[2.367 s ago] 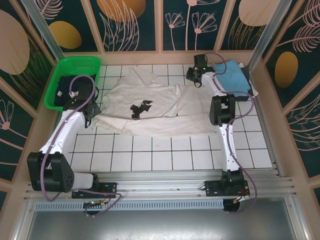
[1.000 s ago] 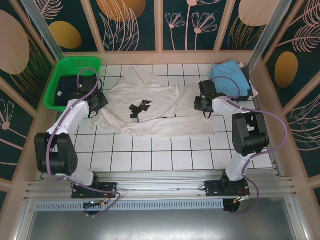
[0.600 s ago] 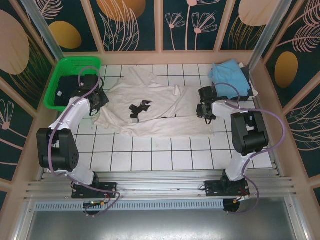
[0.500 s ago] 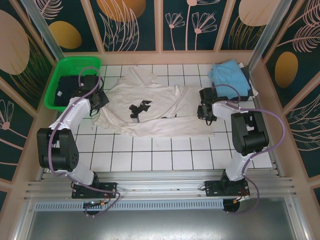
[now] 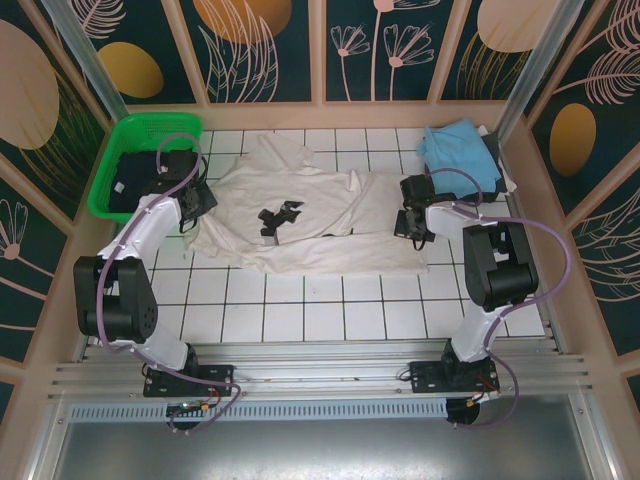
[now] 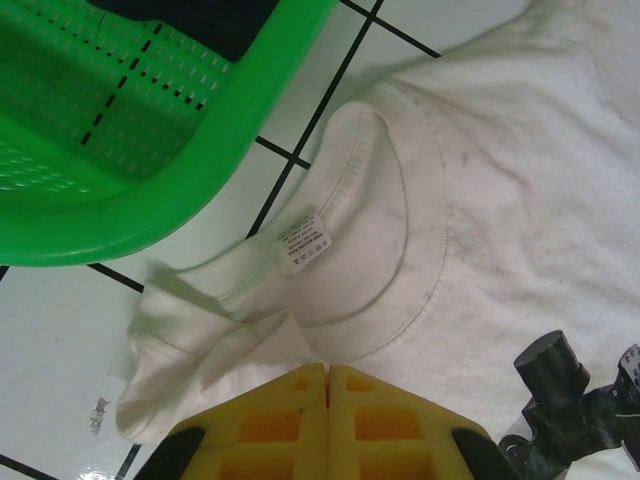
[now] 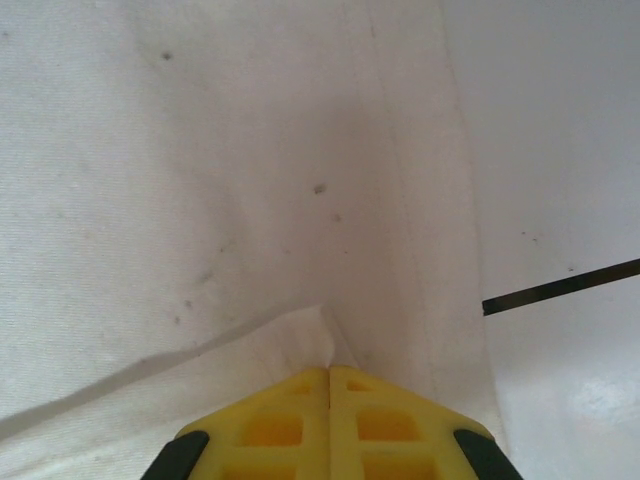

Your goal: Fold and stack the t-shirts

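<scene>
**White shirt (image 5: 330,250) pinched at both sides**

The white shirt lies spread out across the middle of the table (image 5: 300,320), with a black print (image 5: 277,217) near its centre. My left gripper (image 5: 195,205) sits at its left edge. On that wrist camera the yellow pads (image 6: 290,400) are pressed together on a bunched fold of the cloth, with the collar (image 6: 420,250) and its label (image 6: 303,238) just beyond. My right gripper (image 5: 408,222) is at the shirt's right edge. Its pads (image 7: 290,410) are closed too, and a small ridge of white cloth rises into them. Farther back, the green basket (image 5: 160,122) stands in the left corner, just beside the shirt, with dark cloth (image 5: 135,185) inside. A folded blue shirt (image 5: 460,150) rests in the far right corner, apart from the white one.
</scene>
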